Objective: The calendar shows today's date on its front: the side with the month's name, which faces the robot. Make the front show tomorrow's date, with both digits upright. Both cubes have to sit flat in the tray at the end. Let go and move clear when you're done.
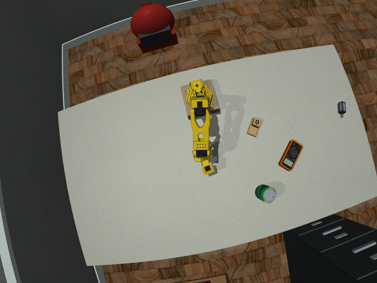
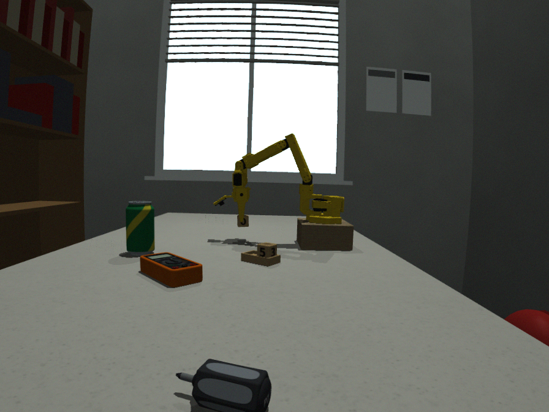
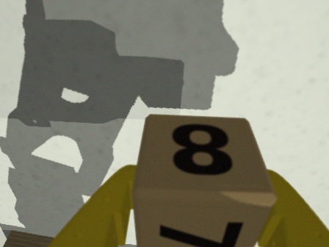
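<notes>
My gripper (image 2: 241, 217) (image 3: 203, 206) is shut on a wooden cube (image 2: 246, 223) (image 3: 202, 151) and holds it above the table. In the wrist view the cube shows an 8 on one face and a partly cut-off digit on the face nearer the camera; in the exterior view a finger partly covers its digit. The other cube (image 1: 256, 122) (image 2: 266, 250) sits in one end of the wooden tray (image 1: 252, 131) (image 2: 249, 257), with 0 on top and 5 and 3 on its sides. The tray's other end is empty. The month side cannot be seen.
An orange multimeter (image 1: 290, 155) (image 2: 171, 270) lies beyond the tray from the arm. A green can (image 1: 265, 193) (image 2: 140, 227) stands near it. A dark screwdriver (image 1: 341, 107) (image 2: 231, 384) lies near the table's far end. The arm's base stands on a wooden block (image 1: 214, 105) (image 2: 325, 235).
</notes>
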